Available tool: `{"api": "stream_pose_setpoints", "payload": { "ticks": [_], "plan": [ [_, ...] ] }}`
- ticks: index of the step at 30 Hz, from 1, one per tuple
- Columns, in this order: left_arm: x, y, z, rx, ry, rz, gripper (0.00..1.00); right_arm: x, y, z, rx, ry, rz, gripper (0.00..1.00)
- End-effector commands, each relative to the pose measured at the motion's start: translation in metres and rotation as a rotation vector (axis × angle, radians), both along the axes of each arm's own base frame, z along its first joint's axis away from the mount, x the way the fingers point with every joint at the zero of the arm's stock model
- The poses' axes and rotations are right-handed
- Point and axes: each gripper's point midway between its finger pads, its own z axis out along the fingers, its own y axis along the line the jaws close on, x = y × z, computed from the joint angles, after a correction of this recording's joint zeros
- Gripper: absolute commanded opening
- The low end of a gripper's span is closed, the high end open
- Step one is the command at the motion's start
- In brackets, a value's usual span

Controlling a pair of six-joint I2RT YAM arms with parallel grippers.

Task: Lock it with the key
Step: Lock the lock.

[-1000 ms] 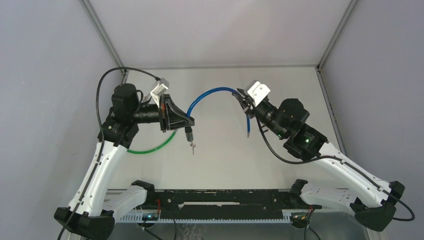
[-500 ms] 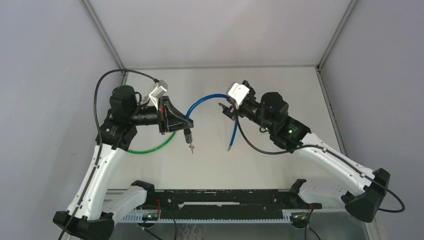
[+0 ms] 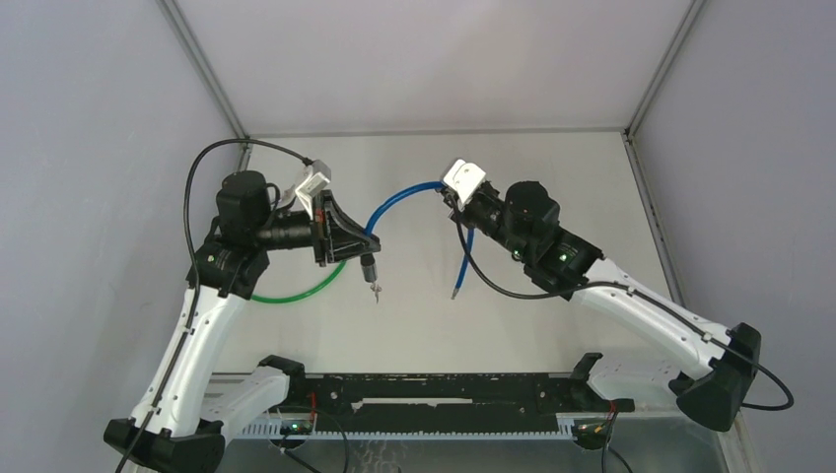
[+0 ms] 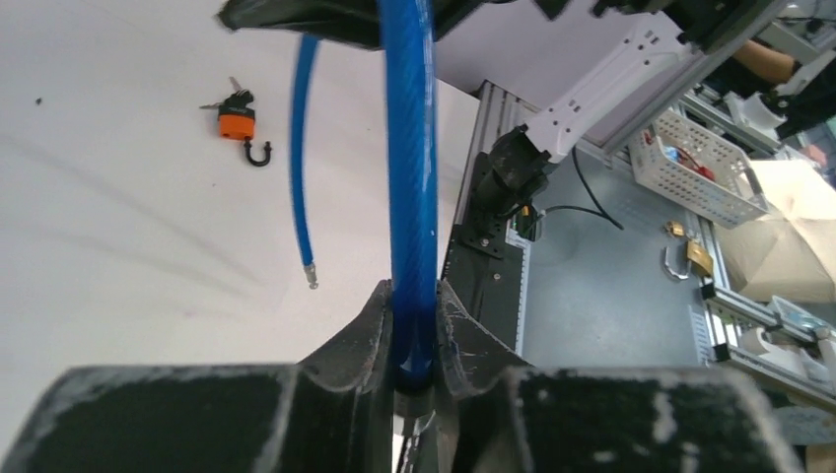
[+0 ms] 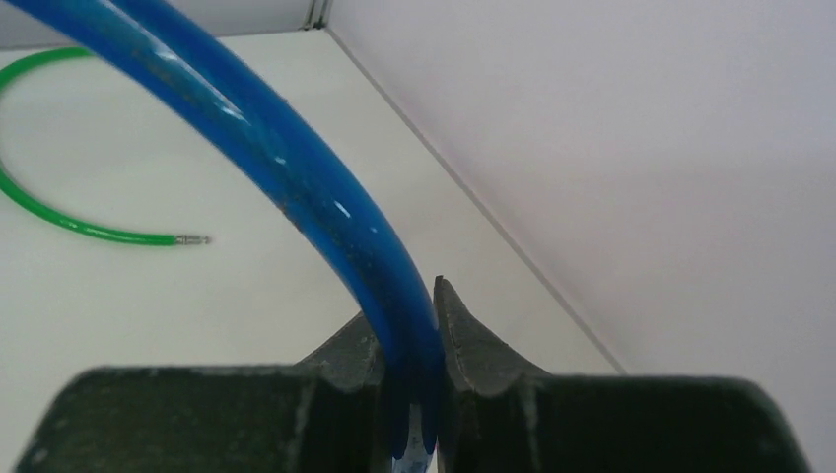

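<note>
The blue cable lock [image 3: 404, 189] hung above the worktop [image 3: 552, 168], arching from left to right between my two arms near the middle of the scene. Its dark barrel [image 3: 370, 264] sat just below my left fingers [image 4: 367, 330], and the key [image 3: 377, 290] dangled under it. I could not tell whether the key was seated in the keyhole. My left fingers were pinched narrow on the cable right beside the barrel. My right fingers [image 5: 465, 340] were closed narrow on the cable further along the arch. Past them the loose length dropped to its metal tip [image 3: 453, 293], low over the worktop and well apart from the barrel.

I judged the cable light but springy, its smooth plastic sheath likely to slide or roll in a pinch. Held that far from the tip, the end would swing. A hold close behind the tip should steer it better into the barrel. The key looked small and thin, best taken flat by its head.

A green cable [image 3: 296, 296] lay curled on the worktop at the left. An orange padlock [image 4: 237, 124] with its own keys rested further off in my left wrist's view.
</note>
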Motion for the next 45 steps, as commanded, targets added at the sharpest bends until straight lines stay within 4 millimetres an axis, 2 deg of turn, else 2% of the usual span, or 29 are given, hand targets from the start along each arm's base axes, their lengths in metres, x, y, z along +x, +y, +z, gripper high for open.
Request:
{"api": "stream_pose_setpoints", "payload": {
  "ticks": [1,5,8,10,11,17,21,26,31,37,43,45],
  "plan": [
    [0.024,0.008,0.011,0.041,-0.118,0.133,0.34,-0.010,-0.035,0.059,0.128,0.042,-0.175,0.00],
    [0.057,0.023,0.013,0.080,-0.167,0.339,0.64,-0.018,-0.041,0.061,0.059,0.114,-0.280,0.00],
    [0.076,0.038,0.019,0.073,-0.229,0.496,0.75,-0.025,-0.038,0.063,0.031,0.180,-0.311,0.00],
    [0.082,0.047,0.024,0.062,-0.260,0.573,0.77,-0.028,-0.036,0.065,0.009,0.220,-0.329,0.00],
    [0.084,0.052,0.026,0.062,-0.273,0.609,0.77,-0.030,-0.036,0.072,0.010,0.231,-0.337,0.00],
    [0.091,0.089,0.035,0.095,-0.385,0.829,0.79,-0.036,-0.033,0.071,-0.060,0.307,-0.352,0.00],
    [0.085,0.101,0.038,0.121,-0.456,0.869,0.80,-0.038,-0.031,0.069,-0.072,0.320,-0.343,0.00],
    [0.073,0.096,0.047,0.109,-0.519,0.816,0.79,-0.039,-0.031,0.067,-0.085,0.330,-0.340,0.00],
    [0.078,0.090,0.040,0.130,-0.513,0.786,0.79,-0.038,-0.034,0.068,-0.082,0.342,-0.364,0.00],
    [0.076,0.068,0.033,0.155,-0.559,0.700,0.78,-0.037,-0.036,0.065,-0.090,0.349,-0.382,0.00],
    [0.064,0.048,0.042,0.113,-0.543,0.580,0.79,-0.038,-0.035,0.062,-0.101,0.351,-0.373,0.00],
    [0.067,0.046,0.044,0.117,-0.531,0.573,0.79,-0.039,-0.036,0.062,-0.101,0.351,-0.371,0.00]
  ]
}}
